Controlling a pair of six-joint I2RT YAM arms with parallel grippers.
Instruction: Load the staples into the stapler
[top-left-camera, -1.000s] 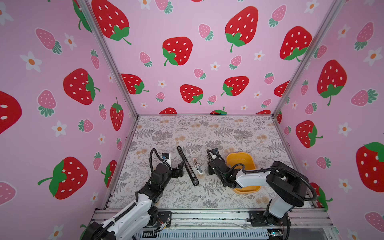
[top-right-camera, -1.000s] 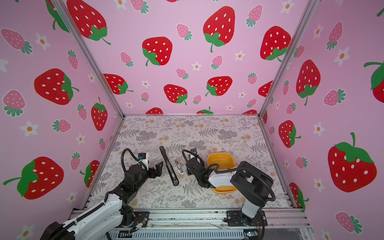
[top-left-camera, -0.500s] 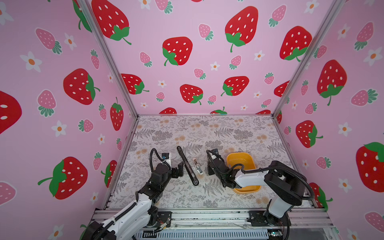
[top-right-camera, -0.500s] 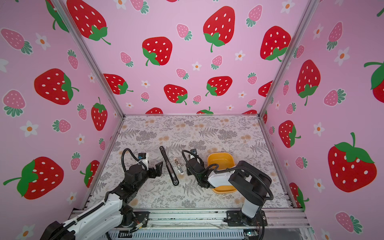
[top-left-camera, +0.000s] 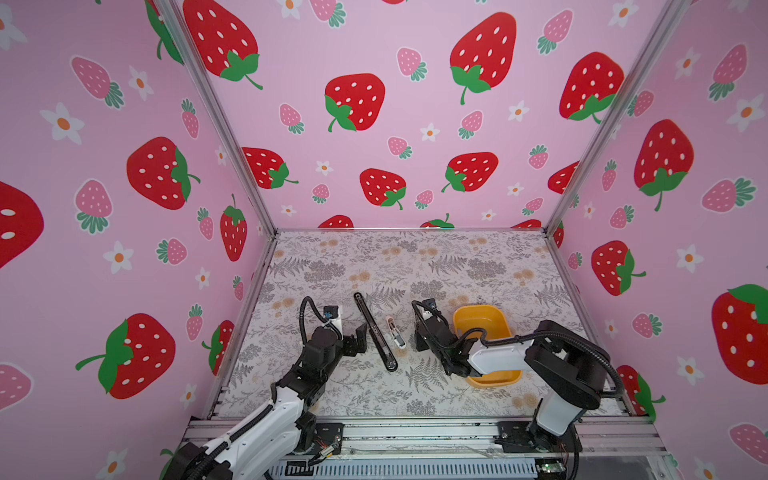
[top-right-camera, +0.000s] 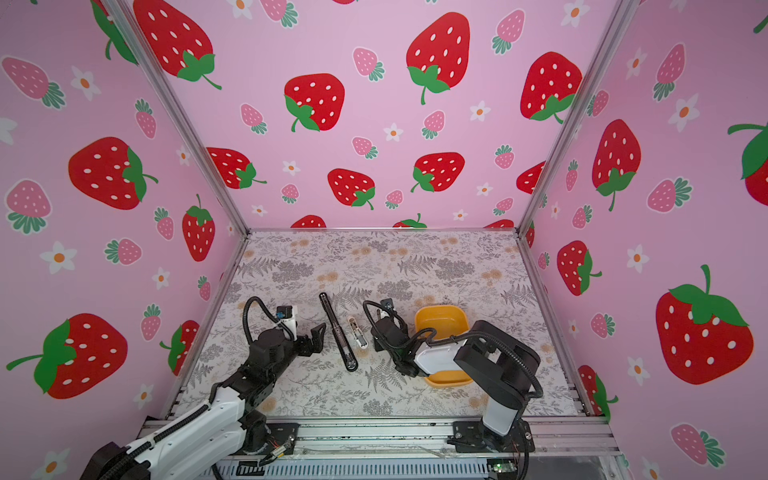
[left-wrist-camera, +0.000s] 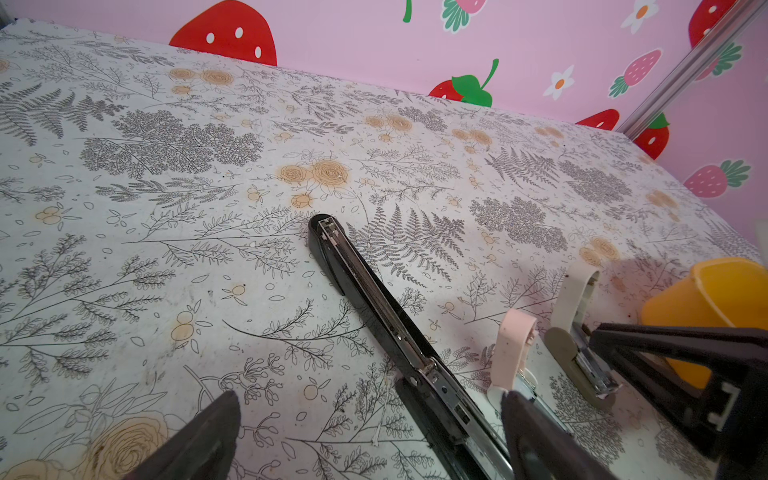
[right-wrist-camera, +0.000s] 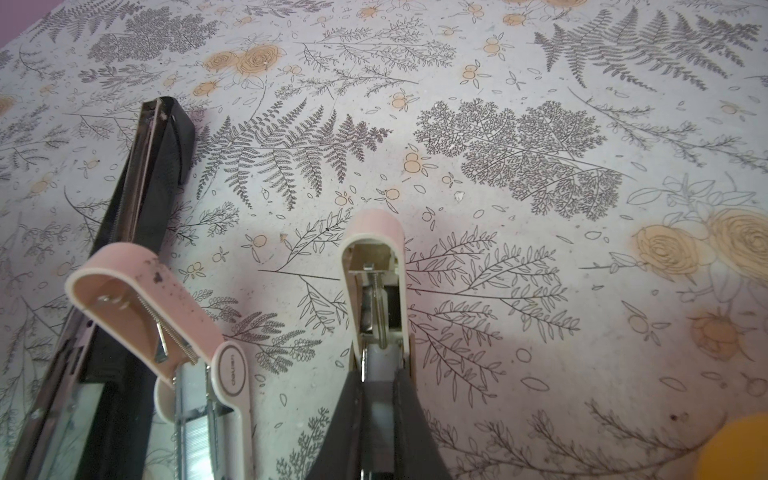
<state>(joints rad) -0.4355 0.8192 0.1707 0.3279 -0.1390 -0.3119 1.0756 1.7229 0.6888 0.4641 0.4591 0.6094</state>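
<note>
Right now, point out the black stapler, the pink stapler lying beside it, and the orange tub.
black stapler (top-left-camera: 373, 330): in a top view, middle of its length.
pink stapler (top-left-camera: 395, 331): in a top view, mid-body.
orange tub (top-left-camera: 478, 316): in a top view, far inner wall.

Oval logo (right-wrist-camera: 234, 371) on pink stapler (right-wrist-camera: 124, 291) next to black stapler (right-wrist-camera: 166, 166): txt illegible.

Bright, even light is filling every view; soft shadows are lying on the table (right-wrist-camera: 540, 332), edges bending
</note>
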